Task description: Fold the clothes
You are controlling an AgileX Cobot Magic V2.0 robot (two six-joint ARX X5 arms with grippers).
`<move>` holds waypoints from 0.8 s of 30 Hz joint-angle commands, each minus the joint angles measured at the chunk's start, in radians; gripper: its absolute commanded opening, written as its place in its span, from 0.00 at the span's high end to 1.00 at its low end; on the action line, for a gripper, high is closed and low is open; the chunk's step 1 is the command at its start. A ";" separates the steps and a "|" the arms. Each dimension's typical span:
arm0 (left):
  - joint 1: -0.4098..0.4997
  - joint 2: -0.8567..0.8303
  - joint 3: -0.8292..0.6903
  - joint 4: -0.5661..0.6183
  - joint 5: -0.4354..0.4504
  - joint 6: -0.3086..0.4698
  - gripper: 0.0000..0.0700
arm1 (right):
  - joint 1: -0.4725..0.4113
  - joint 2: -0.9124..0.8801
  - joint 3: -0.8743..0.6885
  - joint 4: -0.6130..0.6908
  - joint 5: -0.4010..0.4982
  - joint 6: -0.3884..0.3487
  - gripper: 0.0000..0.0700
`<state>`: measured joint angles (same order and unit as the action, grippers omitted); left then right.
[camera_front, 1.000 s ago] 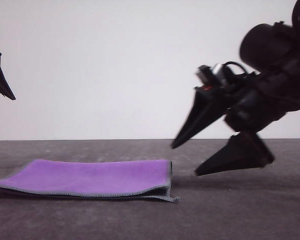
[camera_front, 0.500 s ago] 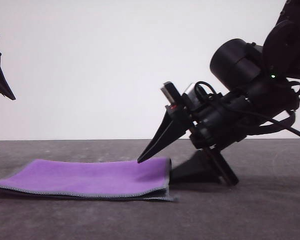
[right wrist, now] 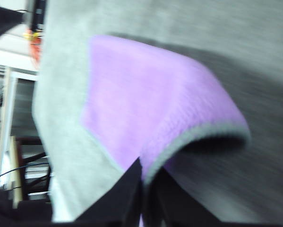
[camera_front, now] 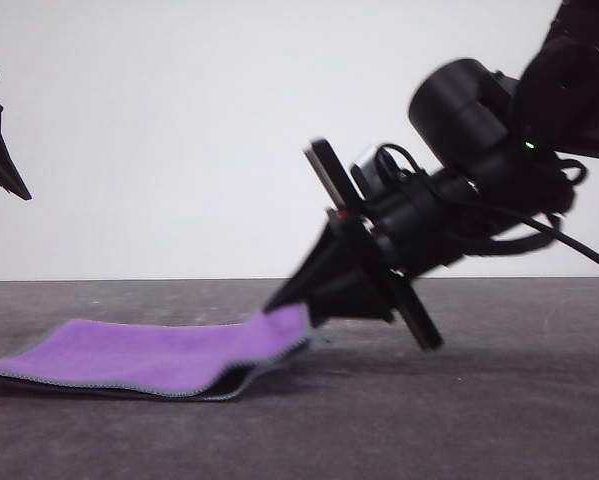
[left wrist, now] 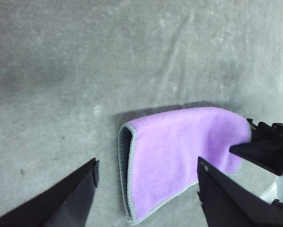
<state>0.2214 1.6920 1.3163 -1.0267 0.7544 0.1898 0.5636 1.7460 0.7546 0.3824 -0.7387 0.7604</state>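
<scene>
the cloth (camera_front: 169, 355) lay folded on the matte grey table (camera_front: 499, 410), fuzzy purple face up, with light grey stitched edging and a dark underside peeking out at the fold. the right gripper (camera_front: 284, 305) had its tapered black fingers pinched on the cloth's right edge, which was raised off the table so the fabric sagged in a soft curve. the left gripper (left wrist: 146, 189) hung above the cloth, its wedge-shaped fingers spread wide with nothing between them.

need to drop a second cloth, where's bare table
Bare grey table lies right of the purple cloth, beneath the right gripper pinching its edge, and along the front. The cloth's own spot is crowded.
</scene>
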 commanded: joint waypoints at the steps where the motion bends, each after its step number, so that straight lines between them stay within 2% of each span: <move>1: 0.001 0.014 0.017 0.003 0.001 -0.006 0.42 | 0.026 0.023 0.048 0.018 -0.005 0.019 1.00; 15: 0.001 0.014 0.017 0.004 0.001 -0.009 0.42 | 0.179 0.201 0.357 -0.072 -0.006 0.019 1.00; 24: 0.001 0.014 0.017 0.005 0.001 -0.009 0.42 | 0.226 0.259 0.436 -0.093 -0.012 0.018 1.00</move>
<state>0.2203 1.6920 1.3163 -1.0241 0.7544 0.1856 0.7792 1.9773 1.1721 0.2862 -0.7452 0.7685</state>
